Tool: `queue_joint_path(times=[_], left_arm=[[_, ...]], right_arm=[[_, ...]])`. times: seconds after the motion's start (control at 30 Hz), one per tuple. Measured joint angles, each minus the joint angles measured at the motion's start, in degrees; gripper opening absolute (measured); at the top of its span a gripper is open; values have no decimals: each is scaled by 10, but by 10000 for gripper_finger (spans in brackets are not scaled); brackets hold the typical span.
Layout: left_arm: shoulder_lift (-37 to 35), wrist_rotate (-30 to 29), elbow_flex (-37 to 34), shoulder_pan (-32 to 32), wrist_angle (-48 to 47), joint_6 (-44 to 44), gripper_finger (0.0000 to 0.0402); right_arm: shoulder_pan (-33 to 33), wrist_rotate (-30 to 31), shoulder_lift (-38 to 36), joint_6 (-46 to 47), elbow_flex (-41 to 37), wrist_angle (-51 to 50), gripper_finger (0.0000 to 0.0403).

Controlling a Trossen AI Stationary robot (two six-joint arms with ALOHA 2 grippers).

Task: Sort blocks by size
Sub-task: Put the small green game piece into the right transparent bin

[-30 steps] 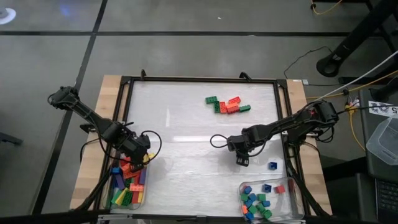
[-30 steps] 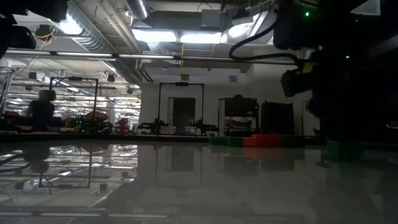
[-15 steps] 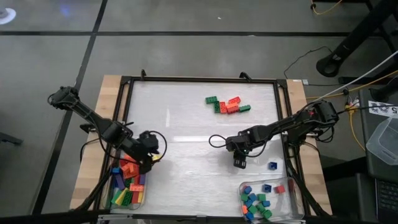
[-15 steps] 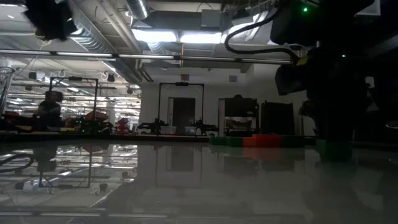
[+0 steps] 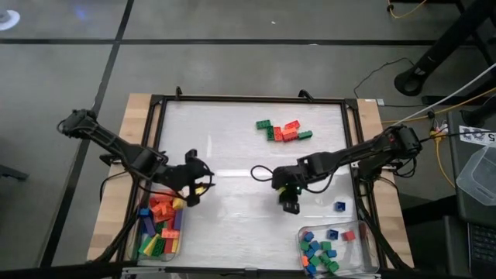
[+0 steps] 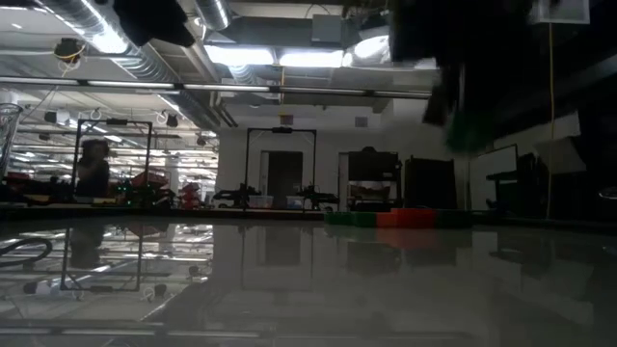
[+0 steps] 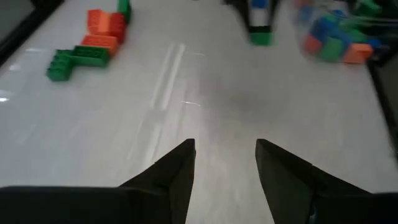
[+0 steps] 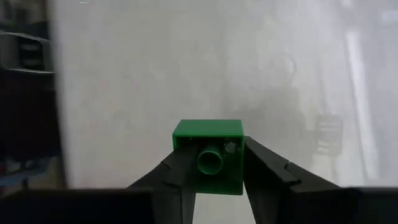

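High view. Right gripper point(image 5: 289, 203): over the table point(image 5: 232, 147) just right of centre, shifted leftward from its place a second ago, when it stood nearer the lone blue brick point(image 5: 339, 206). Left gripper point(image 5: 203, 186): moved out from over the left tray point(image 5: 180, 246) of long bricks toward the table's middle, now beside that tray's upper corner. Loose cluster of green, red and orange bricks point(image 5: 284, 130): at the far middle, unchanged. Right tray point(image 5: 370, 246): holds small square bricks, mostly blue and green, at the near right corner.

Low view. Dark arm mass upper right, carrying a blurred green patch well above the tabletop; half a second ago a green brick showed down at table level. Brick cluster point(image 6: 400, 218) on the far edge. A person stands at far left in the room behind.

Left wrist view. Left fingers point(image 7: 174, 171) parted, nothing between them; brick cluster point(image 7: 87, 43) and right tray's contents ahead.

Right wrist view. Right fingers point(image 8: 180, 171) clenched on a small green square brick point(image 8: 210, 154), lifted clear of the white surface.
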Motion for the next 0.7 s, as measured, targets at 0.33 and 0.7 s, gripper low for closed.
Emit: queue_joint_path(times=[0.33,0.7], left_arm=[[69,-9,0,30,11,2,157],[185,-5,0,36,230,132,157]], right_arm=[[122,-5,-1,30,160,-99,92],[288,56,3,270,179,-133,147]])
